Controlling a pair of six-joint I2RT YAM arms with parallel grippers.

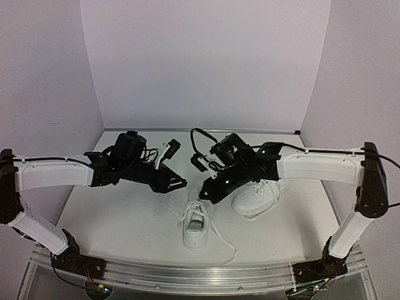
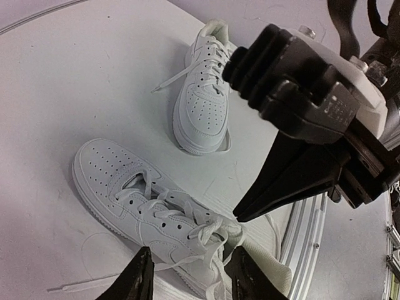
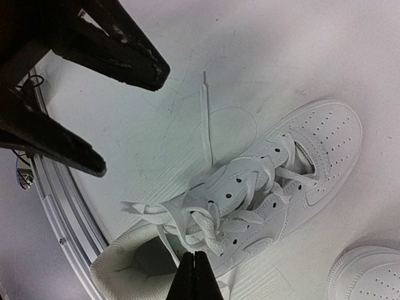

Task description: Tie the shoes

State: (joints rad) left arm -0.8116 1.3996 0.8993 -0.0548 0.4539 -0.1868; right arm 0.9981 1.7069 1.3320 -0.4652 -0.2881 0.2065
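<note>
One shoe (image 1: 195,230) is laid lengthwise on the counter (image 1: 125,219), heel toward the arm bases. Its loosened laces (image 3: 187,222) are met from above by the nearer right end effector (image 3: 199,265), closed tight. The left end effector (image 2: 192,265), half open and empty, is poised just left of them.

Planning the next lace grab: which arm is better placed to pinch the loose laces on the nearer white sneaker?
Probably left: the left gripper hangs open astride the flat white laces at the collar of the nearer white low-top sneaker; the right gripper is shut over them.
</note>
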